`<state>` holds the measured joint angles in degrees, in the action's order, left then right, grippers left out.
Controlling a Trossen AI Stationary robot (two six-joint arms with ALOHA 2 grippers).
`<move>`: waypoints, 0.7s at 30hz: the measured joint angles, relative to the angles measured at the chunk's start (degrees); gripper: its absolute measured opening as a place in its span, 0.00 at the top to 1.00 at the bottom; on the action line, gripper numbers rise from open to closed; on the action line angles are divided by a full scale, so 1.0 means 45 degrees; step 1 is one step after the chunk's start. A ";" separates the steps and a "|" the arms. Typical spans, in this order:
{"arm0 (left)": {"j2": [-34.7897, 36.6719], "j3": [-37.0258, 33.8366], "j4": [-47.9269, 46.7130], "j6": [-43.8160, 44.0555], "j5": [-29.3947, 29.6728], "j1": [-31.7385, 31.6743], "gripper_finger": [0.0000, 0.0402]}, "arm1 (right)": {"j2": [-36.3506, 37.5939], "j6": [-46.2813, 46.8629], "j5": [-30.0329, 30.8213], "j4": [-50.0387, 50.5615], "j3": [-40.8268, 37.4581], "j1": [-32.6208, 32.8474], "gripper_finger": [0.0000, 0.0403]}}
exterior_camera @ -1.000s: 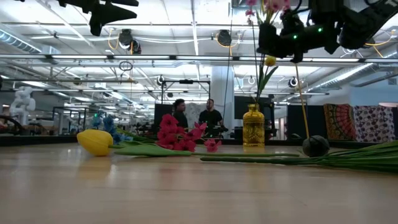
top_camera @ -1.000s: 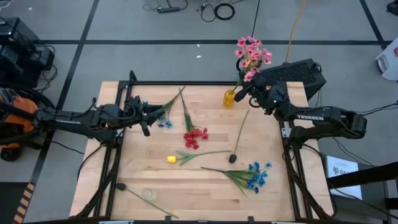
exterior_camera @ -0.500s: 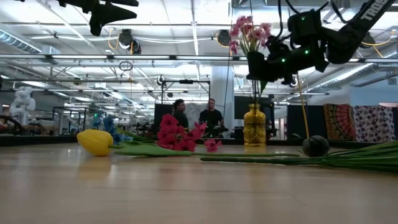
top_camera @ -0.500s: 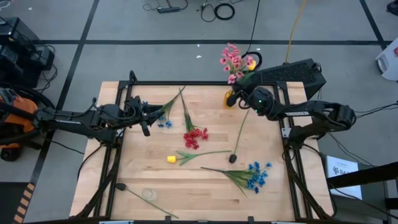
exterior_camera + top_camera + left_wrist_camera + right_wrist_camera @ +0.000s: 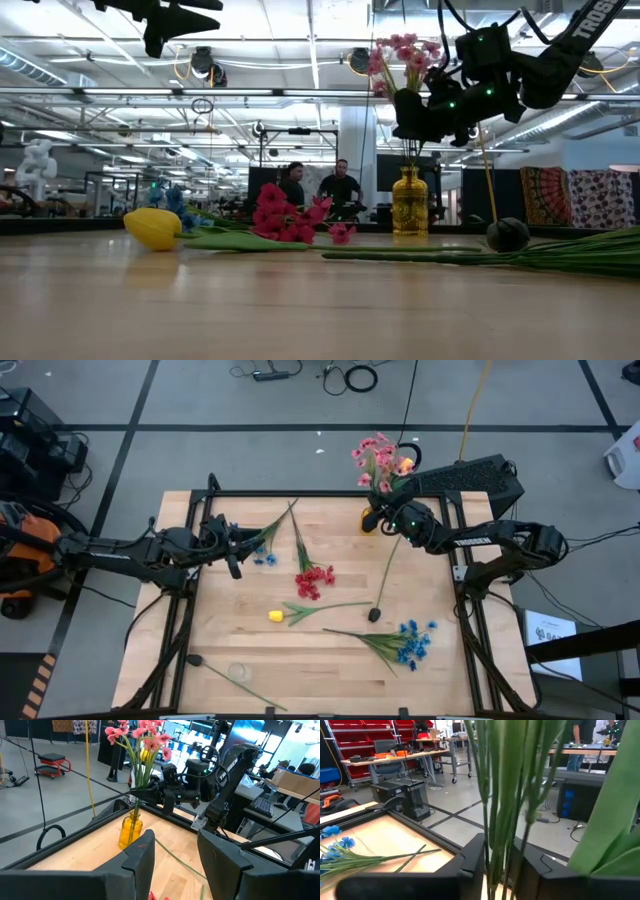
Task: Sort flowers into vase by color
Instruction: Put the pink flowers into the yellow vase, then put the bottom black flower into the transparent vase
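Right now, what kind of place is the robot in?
Probably a big robotics lab or workshop: red parts bins on shelves, workbenches with gear, cables on the floor, and more robot rigs behind the wooden table.

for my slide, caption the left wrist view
Right gripper at pink flowers standing in a yellow vase.

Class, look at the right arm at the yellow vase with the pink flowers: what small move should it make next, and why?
Probably spread the fingers fully and draw back. The right gripper sits around the stems of the pink flowers, whose stems already reach down into the yellow vase. The stems run between the fingers, which look only partly parted, so backing off now might drag the bunch.
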<state>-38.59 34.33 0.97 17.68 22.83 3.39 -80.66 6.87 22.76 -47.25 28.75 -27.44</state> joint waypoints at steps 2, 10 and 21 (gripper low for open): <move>-0.0003 0.0000 0.0001 0.0003 0.0000 -0.0004 0.61 | 0.0000 0.0088 -0.0009 0.0083 0.0000 0.0000 0.78; 0.0000 0.0000 0.0001 0.0013 0.0000 -0.0001 0.61 | 0.0911 0.0326 -0.0044 0.0649 0.0000 0.0045 0.66; 0.0000 0.0000 -0.0043 -0.0018 0.0000 -0.0003 0.61 | 0.3873 0.1120 -0.0103 0.4974 0.0000 0.0756 0.66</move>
<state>-38.59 34.33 0.78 17.60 22.83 3.38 -63.23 11.91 22.30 -24.86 28.75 -24.04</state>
